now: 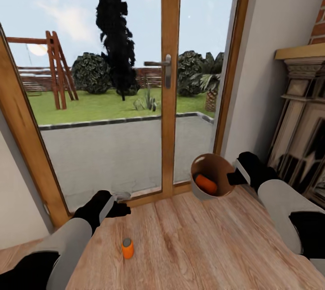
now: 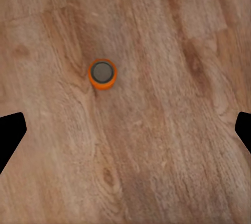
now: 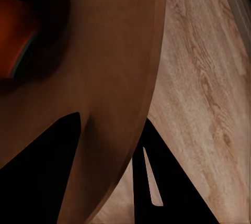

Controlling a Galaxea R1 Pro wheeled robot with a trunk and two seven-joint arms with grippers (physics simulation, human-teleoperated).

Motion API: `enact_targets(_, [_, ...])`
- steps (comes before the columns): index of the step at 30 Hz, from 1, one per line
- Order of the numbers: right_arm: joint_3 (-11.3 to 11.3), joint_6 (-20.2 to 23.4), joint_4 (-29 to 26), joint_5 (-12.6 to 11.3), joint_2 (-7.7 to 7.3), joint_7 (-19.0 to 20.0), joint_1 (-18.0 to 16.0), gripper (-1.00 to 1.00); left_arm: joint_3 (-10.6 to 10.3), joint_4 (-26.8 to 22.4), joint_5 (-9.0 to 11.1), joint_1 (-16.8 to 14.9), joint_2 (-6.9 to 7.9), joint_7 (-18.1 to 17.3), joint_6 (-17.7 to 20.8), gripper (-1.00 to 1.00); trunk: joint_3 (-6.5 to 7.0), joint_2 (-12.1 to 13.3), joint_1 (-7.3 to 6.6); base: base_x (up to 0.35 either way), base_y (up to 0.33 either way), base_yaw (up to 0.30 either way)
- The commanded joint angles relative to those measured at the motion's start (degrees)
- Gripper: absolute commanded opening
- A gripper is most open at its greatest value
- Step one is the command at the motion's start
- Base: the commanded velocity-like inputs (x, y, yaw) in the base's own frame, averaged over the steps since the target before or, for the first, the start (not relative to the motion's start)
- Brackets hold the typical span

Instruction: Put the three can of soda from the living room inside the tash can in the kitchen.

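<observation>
I am in the living room, facing the glass doors. One orange can of soda stands upright on the wood floor. My left gripper hangs open above the floor, just beyond that can, with nothing between its fingers. My right gripper is shut on the rim of the tash can, one finger inside the wall and one outside. The bin is held off the floor and tilted. A second orange can of soda lies inside it.
Wood-framed glass doors with a metal handle stand straight ahead, with a patio and garden behind them. A stone fireplace under brick stands close at the right. A pale wall closes the left.
</observation>
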Motion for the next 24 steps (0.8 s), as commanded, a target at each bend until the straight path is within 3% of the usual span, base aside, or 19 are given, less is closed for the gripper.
enact_targets(1, [-0.1,0.2,-0.1,-0.6,-0.07,0.0,-0.1,-1.00,0.0,0.0,0.0,0.0,-0.06,0.0,0.0,1.00,-0.17,-0.4,0.22,0.000,0.000,0.000])
enact_targets(24, [0.3,0.3,0.0,-0.5,-0.27,-0.1,-0.2,-1.00,0.0,0.0,0.0,0.0,-0.21,0.0,-0.1,1.00,-4.30,-9.6,5.27,0.000,0.000,0.000])
